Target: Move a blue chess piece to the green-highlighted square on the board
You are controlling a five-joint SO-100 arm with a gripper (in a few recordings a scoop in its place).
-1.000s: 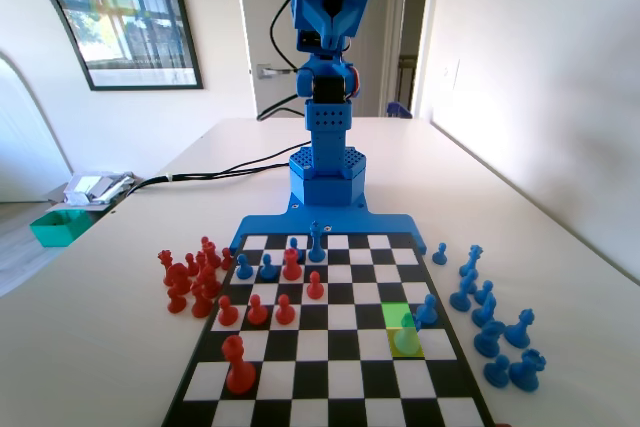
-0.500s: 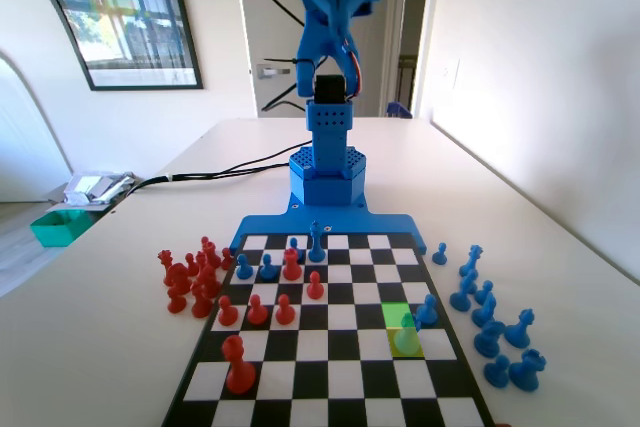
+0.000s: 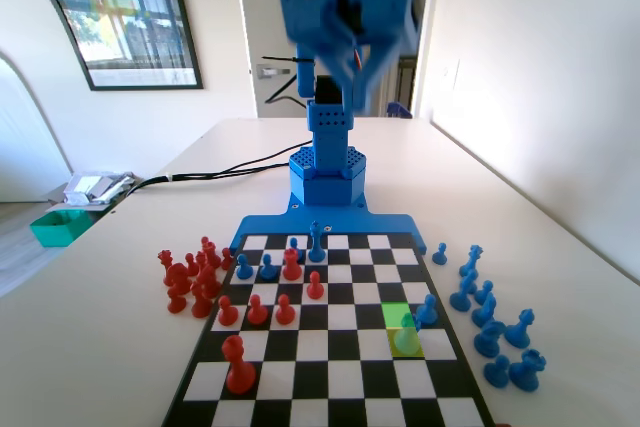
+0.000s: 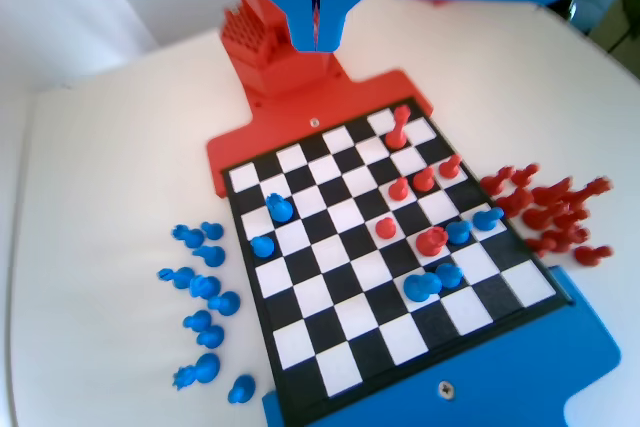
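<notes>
High above the flat black-and-white checkered board with a blue plastic edge [image 3: 312,379], the two-finger hand [image 4: 316,33] hangs with its jaws pressed together and nothing between them, well apart from every piece. The small blue plastic pawn with a round head, tinted teal-green [image 3: 407,333] [image 4: 279,208], seems to stand on the duller yellow-green square [image 3: 408,345], its head showing against the bright green highlighted square [image 3: 396,314] just beyond it, towards the arm.

The step in hand is, I judge, the reach down to that pawn. To do it well, the jaws should spread before the descent and come straight down over the round head, closing under it on the narrow neck. Another blue pawn [image 3: 428,310] stands just beside, to the right in the fixed view, so the jaws are best aligned to miss it. The pawn then wants a clean lift and a short carry to the adjoining green square.

Off the white table [image 3: 110,337], at the left edge of the fixed view, sits a small teal-green open box [image 3: 60,228]; what it holds cannot be told.
</notes>
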